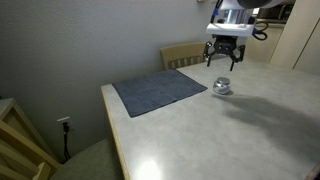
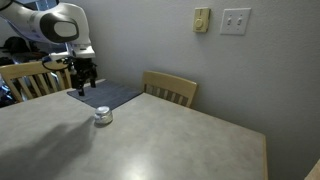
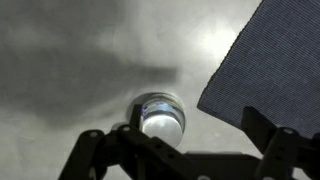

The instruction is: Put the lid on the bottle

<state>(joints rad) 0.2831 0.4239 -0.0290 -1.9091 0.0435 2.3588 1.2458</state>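
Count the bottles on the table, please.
1. The bottle stands on the table, just off the mat, below the open pincer. No other shows in any view.

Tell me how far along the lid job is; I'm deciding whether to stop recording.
Maybe done: no loose lid shows on the table or mat, and the bottle looks pale on top in the wrist view, so the lid may already be on; too blurred to be sure. In hand: nothing; the end effector hangs open above the bottle. Left: confirm the lid is seated.
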